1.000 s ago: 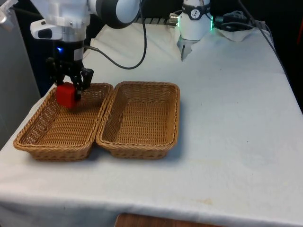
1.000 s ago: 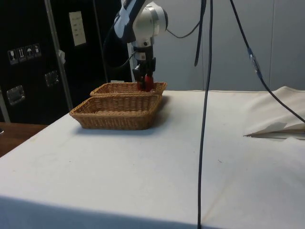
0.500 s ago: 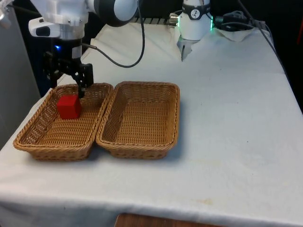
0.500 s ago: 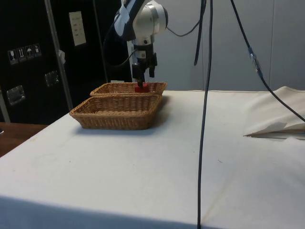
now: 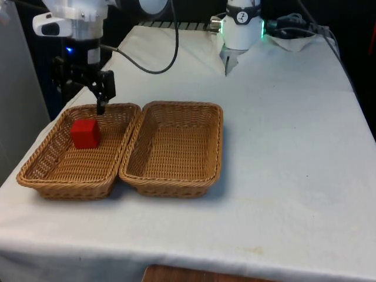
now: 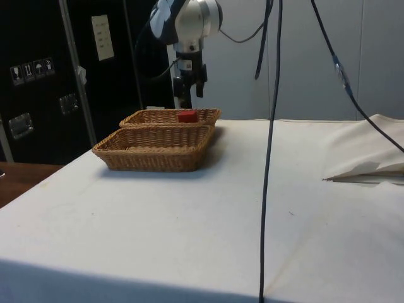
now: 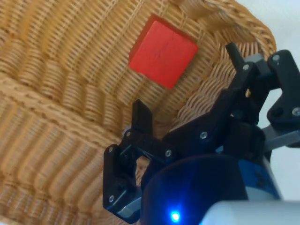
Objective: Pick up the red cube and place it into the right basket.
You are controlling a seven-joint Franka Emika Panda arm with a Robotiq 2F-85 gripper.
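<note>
The gripper (image 5: 82,103) hangs in the air with its two black fingers spread wide apart and nothing between them. It touches neither the cube nor the wicker. In the wrist view the gripper (image 7: 185,79) shows both fingers (image 7: 140,123) parted, and the gap between them looks straight down into a basket.

Below the gripper and a little nearer the front camera, the red cube (image 5: 86,133) lies free on the floor of the basket (image 5: 41,176) that stands at the front view's left. From the side, the gripper (image 6: 189,95) is plainly above the cube (image 6: 187,116), with clear air between them, and the cube's top shows just over the rim of the far basket (image 6: 145,115).

The cube (image 7: 162,51) is a plain, even red block with flat faces and sharp edges. It sits flat on the weave, close to the basket's end wall nearest the gripper.

Beside the gripper, towards the front view's right, the second basket (image 5: 214,141) stands with its long rim touching the first. In the side view this other basket (image 6: 158,158) is the nearer one.
</note>
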